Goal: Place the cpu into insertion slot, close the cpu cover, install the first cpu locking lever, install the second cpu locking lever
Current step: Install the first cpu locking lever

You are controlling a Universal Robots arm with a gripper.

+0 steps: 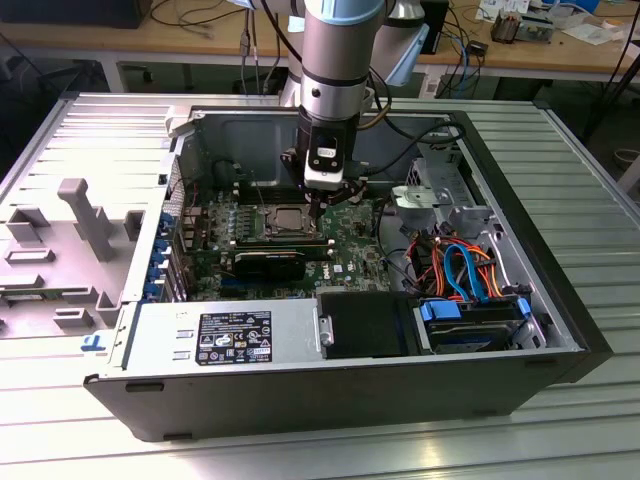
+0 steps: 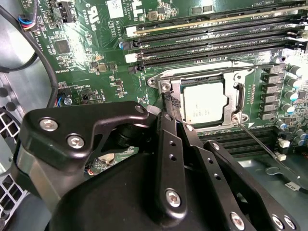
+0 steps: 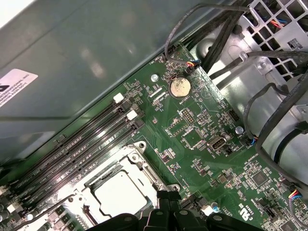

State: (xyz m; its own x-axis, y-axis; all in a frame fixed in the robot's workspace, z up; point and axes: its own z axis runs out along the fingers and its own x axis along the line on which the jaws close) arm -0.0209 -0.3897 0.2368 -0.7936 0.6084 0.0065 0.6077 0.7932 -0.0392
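Logged on a ribbed metal table (image 1: 590,420), with cluttered workbenches (image 1: 200,40) behind.

- At the exterior view's left: grey plastic fixture (image 1: 85,225), well apart from the work.
- Next: open computer case (image 1: 300,400), laid on its side. Power supply (image 1: 225,335) along the near wall, green motherboard (image 1: 350,255) deeper in.
- Mid-board: found the cpu (image 2: 204,102) already seated in the insertion slot (image 2: 166,86). Took the cpu cover (image 2: 234,94) to be folded down around it.
- Just beside the slot, toward the exterior view's right: recorded the gripper (image 1: 318,207), tip low over the board. Read the jaws as pressed together. Saw nothing between the fingertips (image 2: 169,107) in the second wrist view, though could not rule out a thin wire.
- At the socket corner: noted one locking lever (image 2: 260,139), a slim rod angled away, apparently unlatched.
- Farther right: blue and orange cables (image 1: 462,268).

Judged the step in hand to be the first lever. Judged it to call for fine contact on the slim rod, pressed down and tucked under its catch without scraping neighbouring components.
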